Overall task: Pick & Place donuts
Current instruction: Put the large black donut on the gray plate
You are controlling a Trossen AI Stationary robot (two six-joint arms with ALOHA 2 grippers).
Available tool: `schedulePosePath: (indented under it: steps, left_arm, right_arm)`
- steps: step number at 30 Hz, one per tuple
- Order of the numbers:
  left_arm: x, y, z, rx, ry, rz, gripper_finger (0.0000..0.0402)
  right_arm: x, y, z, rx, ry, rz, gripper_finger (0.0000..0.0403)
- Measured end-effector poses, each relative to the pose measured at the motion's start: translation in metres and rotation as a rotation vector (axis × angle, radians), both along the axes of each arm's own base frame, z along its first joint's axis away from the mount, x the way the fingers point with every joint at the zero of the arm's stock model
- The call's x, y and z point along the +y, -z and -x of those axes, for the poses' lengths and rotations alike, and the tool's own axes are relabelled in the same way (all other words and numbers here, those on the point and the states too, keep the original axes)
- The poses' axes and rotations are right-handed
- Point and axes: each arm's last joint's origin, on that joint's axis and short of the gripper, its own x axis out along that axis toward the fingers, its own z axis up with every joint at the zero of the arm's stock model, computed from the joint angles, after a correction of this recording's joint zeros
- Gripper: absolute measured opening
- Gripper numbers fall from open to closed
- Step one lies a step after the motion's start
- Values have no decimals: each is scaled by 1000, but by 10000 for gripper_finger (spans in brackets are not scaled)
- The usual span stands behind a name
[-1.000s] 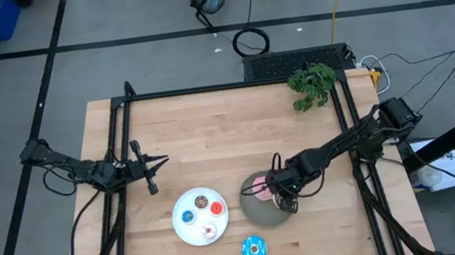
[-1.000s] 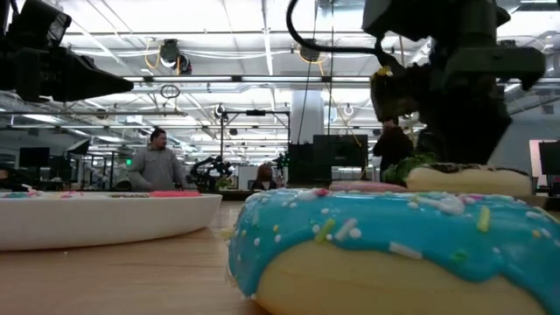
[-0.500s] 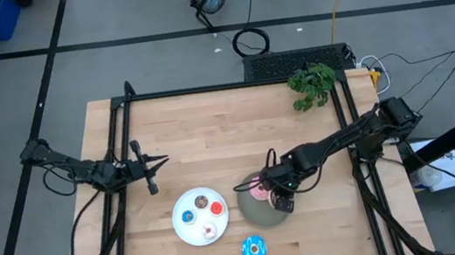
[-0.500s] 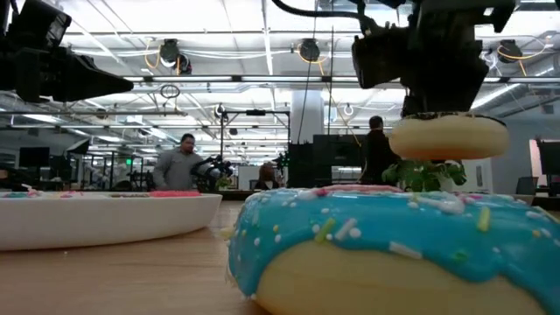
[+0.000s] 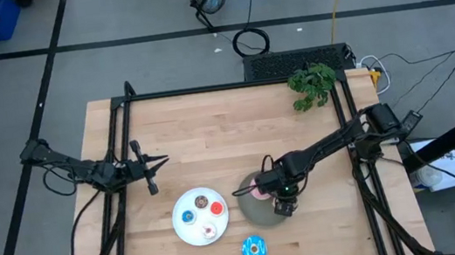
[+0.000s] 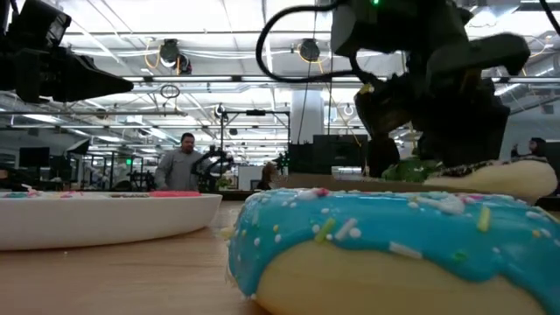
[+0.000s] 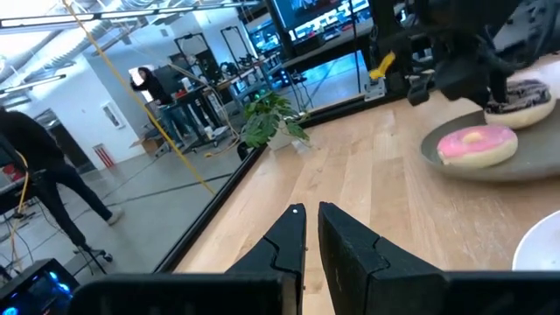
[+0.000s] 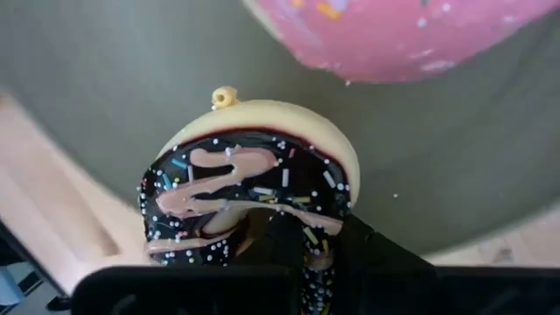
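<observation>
My right gripper (image 5: pixel 280 201) is shut on the dark brown sprinkled donut (image 8: pixel 254 192) low over the near right part of the grey plate (image 5: pixel 252 213). The pink donut (image 5: pixel 259 188) lies flat on that plate beside it. The bright blue donut (image 5: pixel 254 248) lies flat on the table near the front edge and fills the low view (image 6: pixel 385 236). Four tiny donuts lie in the white plate (image 5: pixel 185 230). My left gripper (image 5: pixel 161 161) is shut and empty at the table's left. My right gripper holds the brown donut by the part of its ring nearest the wrist (image 8: pixel 311 236), pinched between the two fingers; one finger (image 8: pixel 282 234) seems to stand in the hole. The fingers point down. The donut is tilted; whether it touches the plate I cannot tell.
A green plant sprig (image 5: pixel 312 85) lies at the table's far right. Black frame rails run along the left and right sides (image 5: pixel 115 142). Bare wood lies across the table's middle and far part. People stand in the room behind (image 6: pixel 184 162).
My right gripper rose with the brown donut, lifting it clear above the grey plate, then came down again a little toward the table's near edge. The donut now sits low at plate level. The pink donut stayed in place.
</observation>
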Motion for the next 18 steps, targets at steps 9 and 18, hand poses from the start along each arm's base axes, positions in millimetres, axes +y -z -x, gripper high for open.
schedulePosePath:
  steps: [9, 18]
  left_arm:
    - [0, 0, 0, 3, 0, -7, 42]
    - [0, 0, 0, 2, 1, -7, 42]
  right_arm:
    - [-9, 0, -6, -25, 26, -3, 25]
    - [-7, -14, -17, -91, -17, -4, 50]
